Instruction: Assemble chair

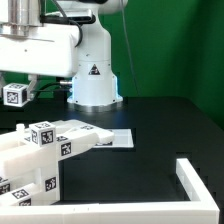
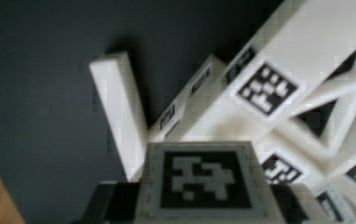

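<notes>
Ext. view: 1 white arm (image 1: 35, 45) reaches in over the desk's far-left corner, and its base (image 1: 92, 75) stands at the far edge. The gripper (image 1: 26, 92) hangs under the arm w/ 1 small tagged block (image 1: 13, 96) right at its tip. The jaws are too small and shadowed here, so can't tell if they're clamped or loose. The chair (image 1: 45, 155), a cluster of chunky white parts not joined up, sits at the near-left corner w/ approx. 7 tags showing. 1 marker board (image 1: 116, 138) lies flat mid-desk, just beside the cluster. 1 low white corner rail (image 1: 195, 178) follows the near-right corner.

Wrist view: chair parts fill most of the pic, with 3 tags readable. 1 long white bar (image 2: 118, 100) lies on the dark desk (image 2: 33, 60) beside the slotted pieces. Fingers can't be made out.
</notes>
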Available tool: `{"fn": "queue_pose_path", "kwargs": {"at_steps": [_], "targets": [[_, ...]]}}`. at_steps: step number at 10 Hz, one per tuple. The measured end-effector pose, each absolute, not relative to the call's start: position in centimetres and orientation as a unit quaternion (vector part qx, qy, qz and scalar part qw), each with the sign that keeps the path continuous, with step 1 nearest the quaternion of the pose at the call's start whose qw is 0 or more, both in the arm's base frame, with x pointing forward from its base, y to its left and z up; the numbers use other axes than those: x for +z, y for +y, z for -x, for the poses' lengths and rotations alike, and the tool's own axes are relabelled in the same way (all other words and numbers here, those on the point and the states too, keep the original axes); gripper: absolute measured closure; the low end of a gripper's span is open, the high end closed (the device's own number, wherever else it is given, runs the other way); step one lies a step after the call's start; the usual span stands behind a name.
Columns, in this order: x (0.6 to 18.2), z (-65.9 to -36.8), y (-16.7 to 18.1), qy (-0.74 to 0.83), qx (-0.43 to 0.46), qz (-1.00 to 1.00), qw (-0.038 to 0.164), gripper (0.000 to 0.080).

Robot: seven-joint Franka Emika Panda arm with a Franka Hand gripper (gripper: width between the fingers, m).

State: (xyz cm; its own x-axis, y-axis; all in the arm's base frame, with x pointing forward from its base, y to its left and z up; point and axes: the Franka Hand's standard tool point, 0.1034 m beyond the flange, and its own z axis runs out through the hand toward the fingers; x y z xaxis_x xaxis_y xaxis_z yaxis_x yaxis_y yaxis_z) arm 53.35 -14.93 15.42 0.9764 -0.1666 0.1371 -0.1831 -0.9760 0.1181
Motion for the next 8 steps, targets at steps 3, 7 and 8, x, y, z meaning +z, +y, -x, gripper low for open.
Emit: {"fn": "queue_pose_path", "kwargs": {"at_steps": [3, 7, 8], "targets": [[15.6, -54.0, -15.4, -0.065, 0.078, -0.992, 0.077, 0.0532], [16.3, -55.8, -14.7, -0.107, 0.113, -0.987, 0.041, 0.0532], [16.5, -57.1, -13.7, -0.103, 0.124, -0.986, 0.038, 0.0532]]}}
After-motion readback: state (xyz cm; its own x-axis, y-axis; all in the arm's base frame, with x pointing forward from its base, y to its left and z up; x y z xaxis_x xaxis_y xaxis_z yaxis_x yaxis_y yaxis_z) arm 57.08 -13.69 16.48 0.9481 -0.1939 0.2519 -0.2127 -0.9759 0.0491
